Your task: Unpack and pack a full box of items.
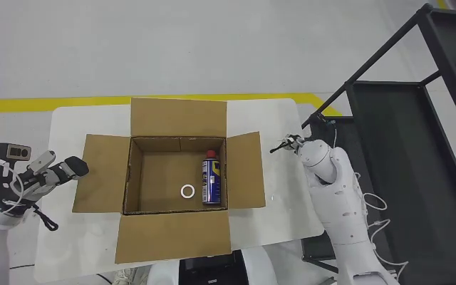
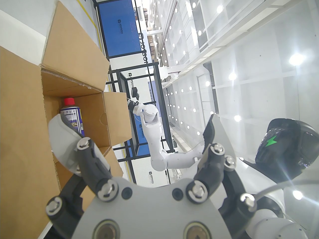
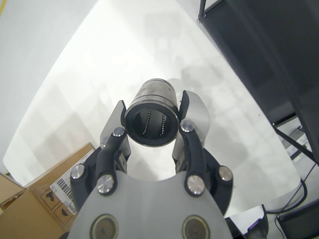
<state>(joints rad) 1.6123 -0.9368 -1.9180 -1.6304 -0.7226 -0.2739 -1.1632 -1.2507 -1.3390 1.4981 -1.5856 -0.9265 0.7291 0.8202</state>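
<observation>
Outside the box (image 1: 178, 144) flaps, near the table (image 1: 285, 206) edges: right claw (image 3: 152, 105) around a dark bearing (image 3: 155, 91), left claw (image 2: 135, 130) wide

Dull dark grey outside, rows of silvery beads inside, on the cylinder (image 3: 155, 93) between the jaws of the right gripper (image 3: 153, 101). Plain brown on the box (image 1: 178, 107). Blue and yellow, red-capped, on the spray can (image 1: 211, 182); white on the ring (image 1: 188, 191).

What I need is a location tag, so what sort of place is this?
Likely an industrial hall or warehouse-style lab: a yellow floor line, a black metal rack beside the table, and blue partition panels under a high, lamp-dotted ceiling.
</observation>
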